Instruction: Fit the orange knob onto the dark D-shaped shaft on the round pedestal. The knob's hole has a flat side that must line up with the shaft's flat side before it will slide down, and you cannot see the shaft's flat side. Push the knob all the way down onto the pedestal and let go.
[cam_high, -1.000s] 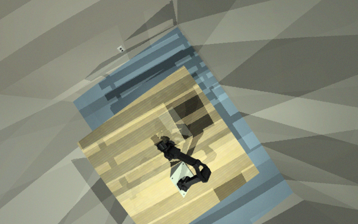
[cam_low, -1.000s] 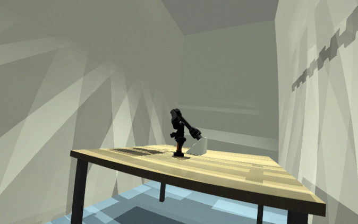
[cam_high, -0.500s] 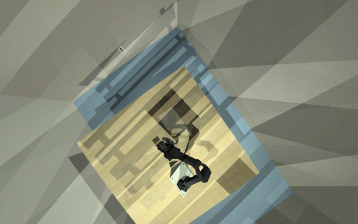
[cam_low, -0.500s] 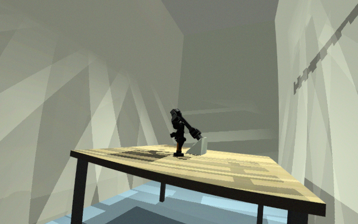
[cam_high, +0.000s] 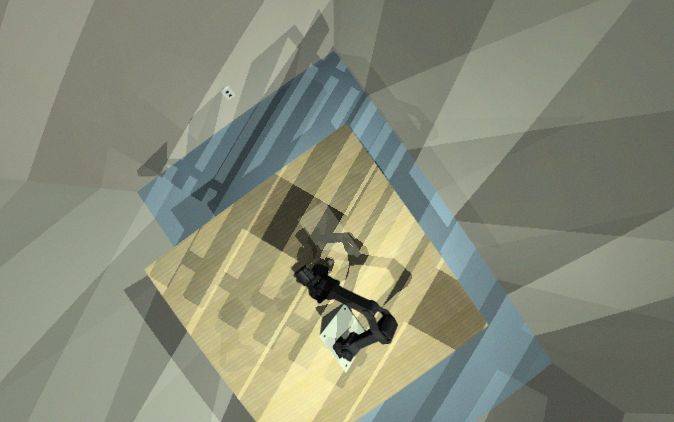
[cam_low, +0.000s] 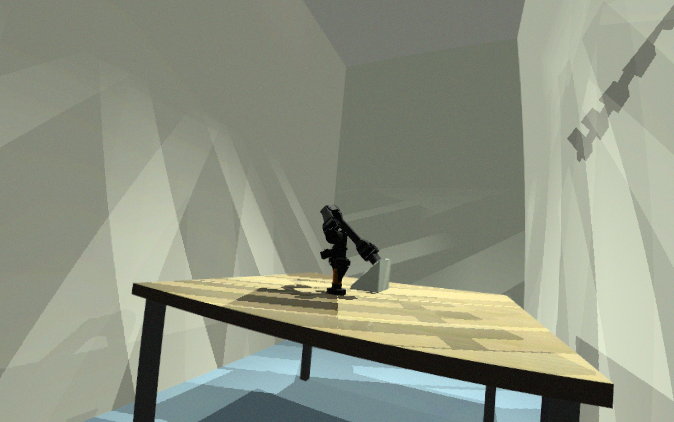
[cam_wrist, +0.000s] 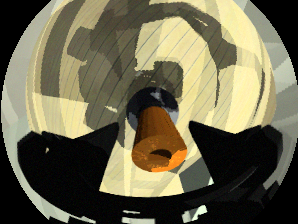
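The orange knob (cam_low: 335, 277) (cam_wrist: 157, 132) stands upright on the dark round pedestal (cam_low: 336, 291) (cam_wrist: 134, 107). Its lower end appears to meet the pedestal, and no shaft shows between them. A dark hollow shows in the knob's near end in the wrist view. My gripper (cam_wrist: 154, 125) is open, with a black finger on each side of the knob and a visible gap on both sides. In the exterior view the gripper is low around the knob. In the top view the arm hides the knob. The shaft's flat side is hidden.
The arm's pale base plate (cam_high: 330, 336) (cam_low: 384, 275) is beside the pedestal on the wooden table (cam_high: 280, 390) (cam_low: 450, 345). The black arm (cam_high: 352, 298) (cam_low: 352, 233) arches from it to the knob. Dark patchy shadows cross the table around the pedestal.
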